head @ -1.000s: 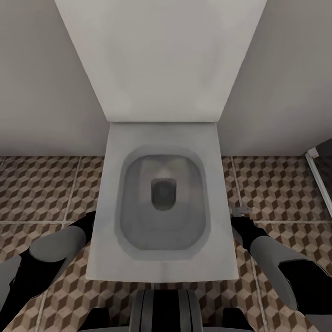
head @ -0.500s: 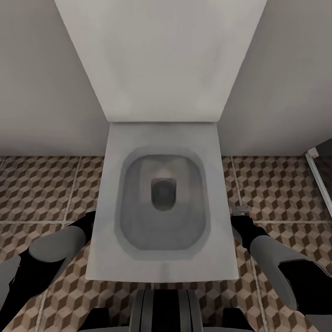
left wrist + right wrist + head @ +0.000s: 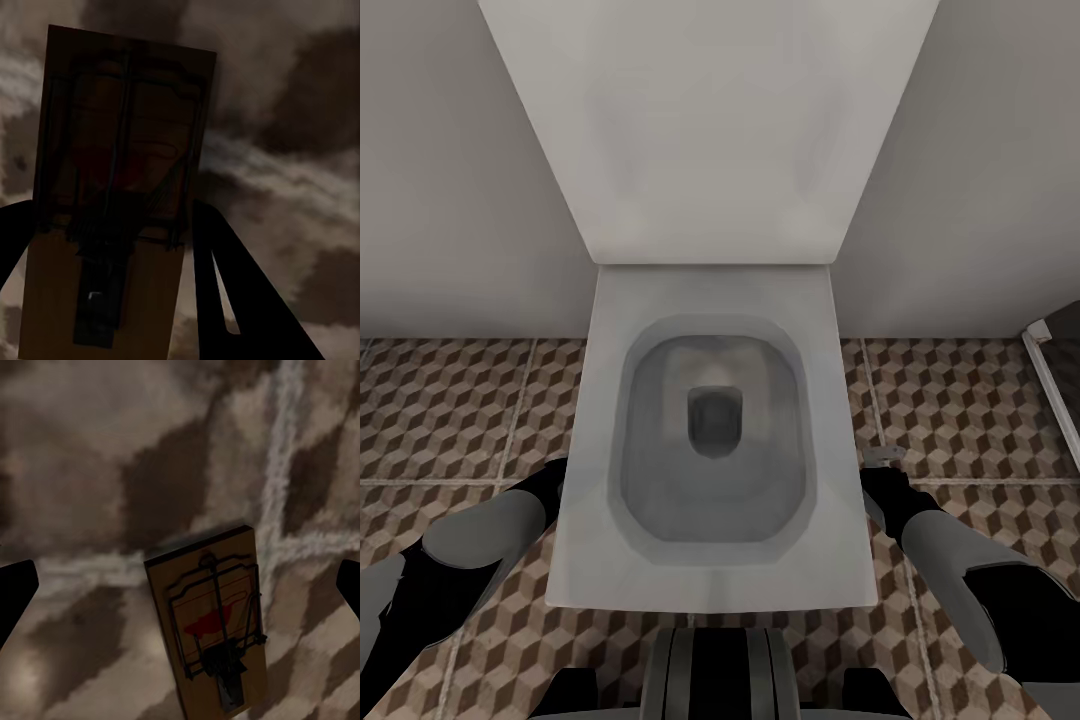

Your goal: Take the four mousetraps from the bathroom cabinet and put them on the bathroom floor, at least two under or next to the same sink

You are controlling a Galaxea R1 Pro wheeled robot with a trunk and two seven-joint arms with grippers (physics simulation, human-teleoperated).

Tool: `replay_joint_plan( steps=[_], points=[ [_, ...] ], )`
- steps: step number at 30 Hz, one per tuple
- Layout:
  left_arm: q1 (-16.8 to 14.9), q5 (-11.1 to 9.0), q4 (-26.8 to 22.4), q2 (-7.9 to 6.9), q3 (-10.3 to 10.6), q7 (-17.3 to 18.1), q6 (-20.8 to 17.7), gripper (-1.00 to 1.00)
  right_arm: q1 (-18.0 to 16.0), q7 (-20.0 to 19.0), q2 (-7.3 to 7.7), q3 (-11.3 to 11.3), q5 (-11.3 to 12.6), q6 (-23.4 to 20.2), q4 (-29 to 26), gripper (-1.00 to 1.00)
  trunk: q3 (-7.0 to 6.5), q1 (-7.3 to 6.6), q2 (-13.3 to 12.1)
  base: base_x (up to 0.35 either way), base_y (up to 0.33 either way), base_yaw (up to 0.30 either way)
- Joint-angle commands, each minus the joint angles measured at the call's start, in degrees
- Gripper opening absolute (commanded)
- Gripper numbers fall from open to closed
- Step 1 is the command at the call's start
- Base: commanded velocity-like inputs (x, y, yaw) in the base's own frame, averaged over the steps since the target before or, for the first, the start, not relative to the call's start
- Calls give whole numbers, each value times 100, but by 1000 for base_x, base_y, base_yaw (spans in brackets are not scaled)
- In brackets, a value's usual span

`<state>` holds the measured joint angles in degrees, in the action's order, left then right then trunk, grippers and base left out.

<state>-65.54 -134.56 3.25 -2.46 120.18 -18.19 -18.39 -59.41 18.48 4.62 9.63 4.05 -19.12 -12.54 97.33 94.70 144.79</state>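
Observation:
In the left wrist view a brown wooden mousetrap sits in deep shadow between the two dark fingers of my left gripper, which is shut on its long edges. Another mousetrap, with a red patch under its wire, lies flat on the cube-patterned bathroom floor. My right gripper hangs above it, open, with its fingers far apart. In the head view my left arm and right arm reach down on either side of a toilet. The cabinet and the sink are out of view.
A white toilet with its tall cistern stands directly in front of me against grey walls. Patterned floor tiles lie on both sides of it. A white frame edge runs along the far right.
Almost nothing: a small pale piece beside my right wrist in the head view has tilted slightly. The arms and the camera have stayed put.

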Motion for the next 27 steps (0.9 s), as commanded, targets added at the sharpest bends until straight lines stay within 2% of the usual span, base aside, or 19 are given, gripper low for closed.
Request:
replay_joint_plan(
  steps=[1, 2, 27],
  points=[
    [-2, -44, 0, 0, 49, -9, -32, -100, 0, 24, 4, 48, 43, -40, -12, 100, 3, -1, 1, 0, 0, 0],
    [-2, -44, 0, 0, 49, -9, -32, 100, 0, 24, 4, 48, 43, -40, -12, 100, 3, -1, 1, 0, 0, 0],
    [-2, -44, -3, 20, 49, -9, -17, 100, 0, 18, 4, 48, 43, -40, -12, 100, 3, -1, 1, 0, 0, 0]
  ],
)
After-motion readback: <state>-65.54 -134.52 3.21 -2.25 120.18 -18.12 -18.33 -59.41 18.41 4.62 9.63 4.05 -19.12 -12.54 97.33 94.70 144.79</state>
